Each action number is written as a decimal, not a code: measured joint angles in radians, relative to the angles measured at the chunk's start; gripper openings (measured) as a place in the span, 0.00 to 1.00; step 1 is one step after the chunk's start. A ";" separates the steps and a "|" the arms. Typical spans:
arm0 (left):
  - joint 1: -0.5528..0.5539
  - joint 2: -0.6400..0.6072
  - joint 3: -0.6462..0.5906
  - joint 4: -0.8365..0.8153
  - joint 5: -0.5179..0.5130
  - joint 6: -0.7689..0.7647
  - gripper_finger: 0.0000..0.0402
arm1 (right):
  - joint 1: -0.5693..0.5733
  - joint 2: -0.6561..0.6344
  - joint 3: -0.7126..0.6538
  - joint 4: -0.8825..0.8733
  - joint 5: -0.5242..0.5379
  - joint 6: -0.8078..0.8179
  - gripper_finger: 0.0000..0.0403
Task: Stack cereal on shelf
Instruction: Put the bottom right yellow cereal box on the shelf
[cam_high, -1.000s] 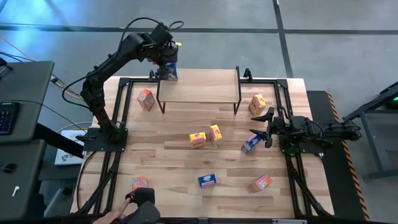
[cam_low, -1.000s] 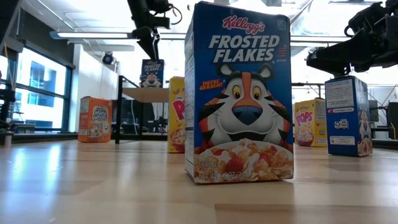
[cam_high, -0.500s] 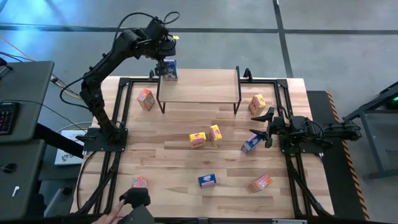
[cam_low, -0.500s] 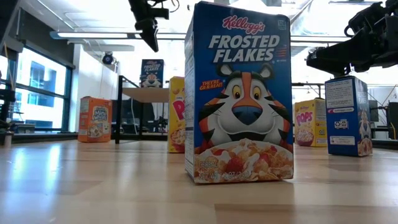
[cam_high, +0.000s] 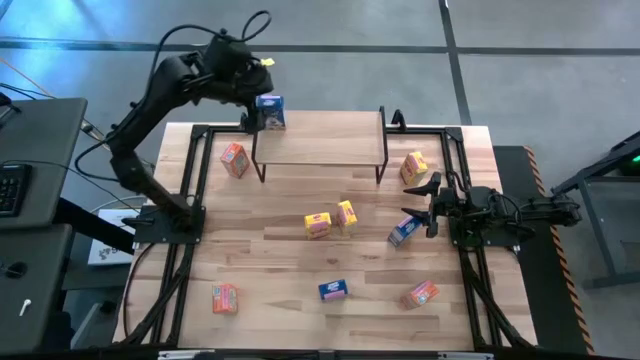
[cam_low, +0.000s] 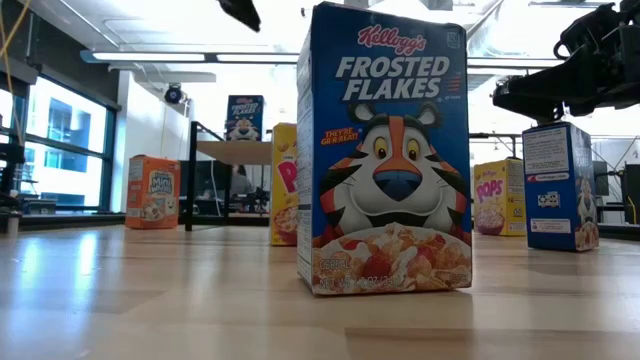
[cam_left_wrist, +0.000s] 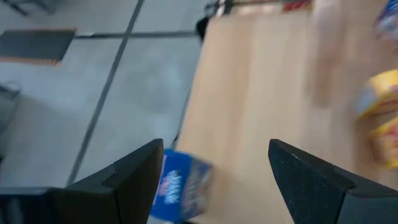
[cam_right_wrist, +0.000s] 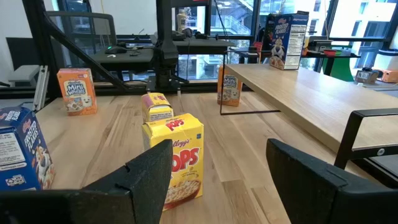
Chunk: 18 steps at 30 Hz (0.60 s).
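On the left, the left gripper (cam_high: 250, 98) is hovering with jaws released beside a blue cereal box (cam_high: 270, 110) standing on the shelf (cam_high: 320, 140)'s far left corner. Eight boxes are waiting on the table (cam_high: 260, 270). On the right, the right gripper (cam_high: 420, 205), jaws parted and empty, is sitting near another blue box (cam_high: 403, 231), likely the next pick.

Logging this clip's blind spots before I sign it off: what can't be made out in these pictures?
- Low view: the front blue cereal box hides much of the table behind it; the left gripper is cut off by the top edge.
- Left wrist view: the blue box on the shelf is blurred, its print unreadable.
- High view: box prints are too small to read.
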 joint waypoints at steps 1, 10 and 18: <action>-0.016 -0.010 0.000 -0.001 0.003 -0.014 0.70 | 0.000 0.000 0.000 0.000 0.000 0.000 0.63; -0.161 -0.055 0.000 -0.006 0.005 -0.137 0.70 | 0.000 0.000 0.000 0.000 0.000 0.000 0.63; -0.269 -0.054 -0.082 -0.014 0.005 -0.187 0.70 | 0.000 0.000 0.000 0.000 0.000 0.000 0.63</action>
